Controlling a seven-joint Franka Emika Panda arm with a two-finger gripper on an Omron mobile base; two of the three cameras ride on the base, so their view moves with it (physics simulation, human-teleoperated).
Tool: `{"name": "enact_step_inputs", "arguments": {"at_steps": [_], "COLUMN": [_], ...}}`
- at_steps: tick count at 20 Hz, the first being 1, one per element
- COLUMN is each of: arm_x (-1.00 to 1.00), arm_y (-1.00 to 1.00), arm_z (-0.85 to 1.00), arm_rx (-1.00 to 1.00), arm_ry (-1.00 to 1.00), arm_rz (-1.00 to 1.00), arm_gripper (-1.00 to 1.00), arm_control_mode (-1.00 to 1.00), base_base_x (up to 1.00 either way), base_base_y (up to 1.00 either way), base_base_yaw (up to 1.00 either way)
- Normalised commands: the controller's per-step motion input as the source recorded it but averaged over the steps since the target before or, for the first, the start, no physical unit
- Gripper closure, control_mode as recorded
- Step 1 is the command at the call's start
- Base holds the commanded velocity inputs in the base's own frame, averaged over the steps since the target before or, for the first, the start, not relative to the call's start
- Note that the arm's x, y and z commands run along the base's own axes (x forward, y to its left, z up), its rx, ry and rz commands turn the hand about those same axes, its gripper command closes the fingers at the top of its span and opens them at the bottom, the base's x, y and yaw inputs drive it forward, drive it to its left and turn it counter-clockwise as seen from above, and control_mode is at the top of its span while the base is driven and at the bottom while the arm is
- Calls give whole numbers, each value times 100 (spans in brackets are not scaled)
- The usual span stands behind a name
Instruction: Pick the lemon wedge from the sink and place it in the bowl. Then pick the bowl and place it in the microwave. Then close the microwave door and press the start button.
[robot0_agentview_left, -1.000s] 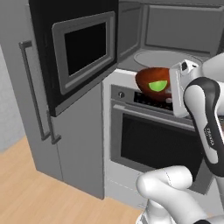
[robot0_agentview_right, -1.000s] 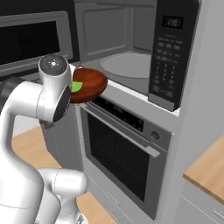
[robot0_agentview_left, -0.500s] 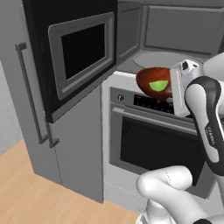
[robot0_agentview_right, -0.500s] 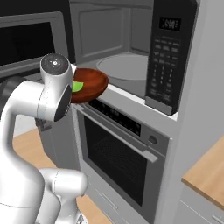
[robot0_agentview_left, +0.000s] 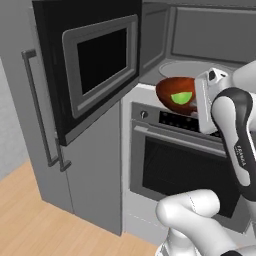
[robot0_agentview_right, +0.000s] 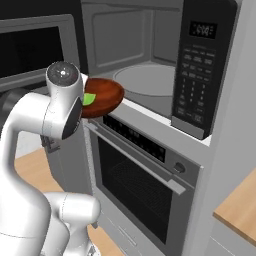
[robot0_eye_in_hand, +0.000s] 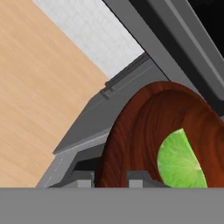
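Just in front of the open microwave (robot0_agentview_right: 150, 75), your gripper (robot0_eye_in_hand: 111, 177) holds the bowl (robot0_agentview_left: 176, 95) by its rim with the lemon wedge (robot0_agentview_left: 181, 98) inside, so placing it on the turntable, closing the microwave door (robot0_agentview_left: 97, 65) and pressing start remain.

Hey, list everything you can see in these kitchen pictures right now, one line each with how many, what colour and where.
bowl: one, glossy reddish-brown, held in the air at the microwave's open front.
lemon wedge: one, bright green, lying inside the bowl.
microwave: one, black with grey interior, open, above the oven.
turntable: one, pale, on the microwave floor.
microwave door: one, black with grey-framed window, swung open left.
oven: one, grey with dark window, below the microwave.
tall cabinet doors: two, grey, bar handles, left.
floor: light wood.
gripper: one, dark tips closed on the bowl's rim.
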Motion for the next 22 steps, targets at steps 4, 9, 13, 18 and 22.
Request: {"name": "enact_step_inputs", "arguments": {"at_steps": [4, 9, 13, 18, 22], "arm_x": [0, 0, 0, 0, 0], "arm_y": [0, 7, 16, 1, -1], "arm_z": [0, 24, 25, 29, 25], "arm_rx": [0, 0, -2, 0, 0], "arm_ry": [0, -1, -5, -4, -5], "arm_rz": [0, -3, -20, -27, -22], "arm_gripper": [100, 100, 100, 100, 100], "arm_control_mode": [100, -100, -100, -100, -100], "base_base_x": [0, 0, 0, 0, 0], "base_base_y": [0, 0, 0, 0, 0], "base_base_yaw": [12, 0, 0, 0, 0]}}
